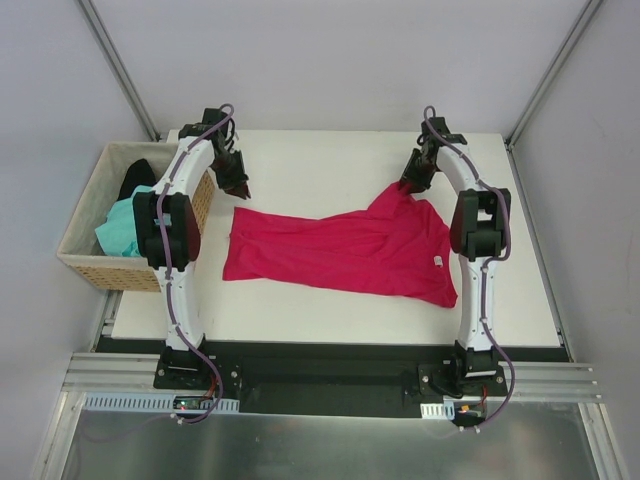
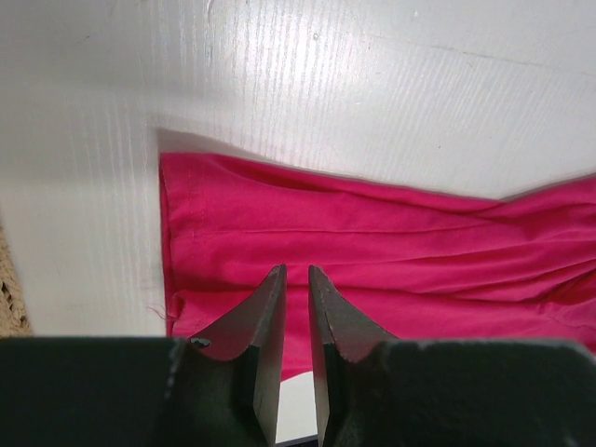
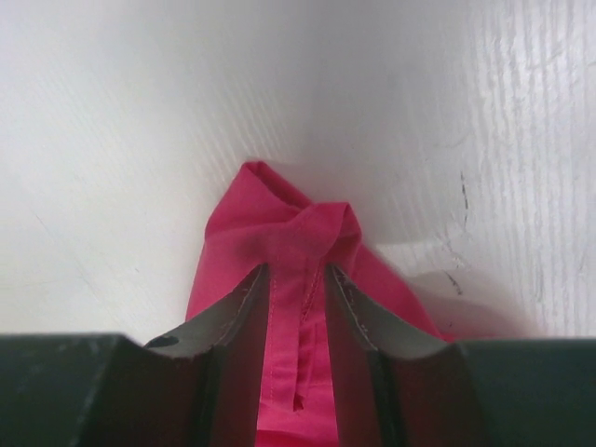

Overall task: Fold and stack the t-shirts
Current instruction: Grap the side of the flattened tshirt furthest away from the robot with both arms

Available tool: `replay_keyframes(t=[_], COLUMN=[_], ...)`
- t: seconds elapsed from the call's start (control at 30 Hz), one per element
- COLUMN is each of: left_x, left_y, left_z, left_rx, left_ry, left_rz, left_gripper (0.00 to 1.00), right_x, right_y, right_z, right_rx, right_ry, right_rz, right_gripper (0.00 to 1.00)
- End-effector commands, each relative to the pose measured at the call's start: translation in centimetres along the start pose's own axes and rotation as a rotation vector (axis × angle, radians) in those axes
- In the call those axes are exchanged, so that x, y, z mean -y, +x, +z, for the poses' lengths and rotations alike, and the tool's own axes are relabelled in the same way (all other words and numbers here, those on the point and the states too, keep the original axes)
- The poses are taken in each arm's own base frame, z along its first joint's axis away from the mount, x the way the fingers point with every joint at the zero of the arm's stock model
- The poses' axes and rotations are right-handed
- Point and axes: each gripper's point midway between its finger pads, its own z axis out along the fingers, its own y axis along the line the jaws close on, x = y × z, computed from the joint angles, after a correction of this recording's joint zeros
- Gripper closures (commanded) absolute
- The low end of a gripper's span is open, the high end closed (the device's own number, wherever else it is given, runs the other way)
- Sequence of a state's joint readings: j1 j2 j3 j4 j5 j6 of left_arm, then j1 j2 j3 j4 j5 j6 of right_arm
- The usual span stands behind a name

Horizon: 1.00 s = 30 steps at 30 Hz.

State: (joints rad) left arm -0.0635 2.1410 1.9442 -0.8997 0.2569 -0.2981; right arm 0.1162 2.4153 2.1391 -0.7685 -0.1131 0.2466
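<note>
One crimson t-shirt [image 1: 340, 250] lies spread on table [image 1: 320, 160]. We reach to pinch its bunched far-right corner in right gripper [image 3: 296, 270], likely to pull cloth flat. Left gripper [image 2: 296, 272] hovers near left hem, jaws barely parted, empty. Teal t-shirt [image 1: 118, 232] and black t-shirt [image 1: 138, 175] sit in basket [image 1: 85, 265].

In the basket [image 1: 85, 266], mint t-shirt [image 1: 117, 234] and black t-shirt [image 1: 137, 178] partly behind the left arm [image 1: 166, 226].

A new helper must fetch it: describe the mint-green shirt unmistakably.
Find the wicker basket off the table's left edge. Inside, the mint-green shirt lies bunched at the near end. Its pale green sets it apart from the black shirt behind it.
</note>
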Motion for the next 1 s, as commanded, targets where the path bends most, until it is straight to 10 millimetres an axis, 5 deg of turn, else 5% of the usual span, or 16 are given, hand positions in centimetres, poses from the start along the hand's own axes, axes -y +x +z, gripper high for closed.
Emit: replay_keyframes(t=[0.0,0.4,0.6,0.97], left_x=[-0.2,0.0,-0.1,0.0], left_y=[-0.6,-1.0,-0.9,-1.0], left_z=[-1.0,-1.5,-1.5,-1.1], left_rx=[0.005,0.005,0.001,-0.007], left_ry=[-0.008,-0.013,-0.017,-0.013], left_rz=[0.001,-0.004,-0.007,-0.016], left_gripper=[0.85,0.85,0.85,0.85], right_x=[-0.8,-1.2,-1.1,-1.2], right_y=[-2.2,-3.6,-4.0,-4.2], right_z=[-0.4,0.0,0.3,-1.2], right_rx=[0.042,0.071,0.083,0.102], right_ry=[-0.049,-0.093,-0.096,-0.1], right_rz=[0.023,0.04,0.048,0.038], right_gripper=[0.67,0.67,0.94,0.99])
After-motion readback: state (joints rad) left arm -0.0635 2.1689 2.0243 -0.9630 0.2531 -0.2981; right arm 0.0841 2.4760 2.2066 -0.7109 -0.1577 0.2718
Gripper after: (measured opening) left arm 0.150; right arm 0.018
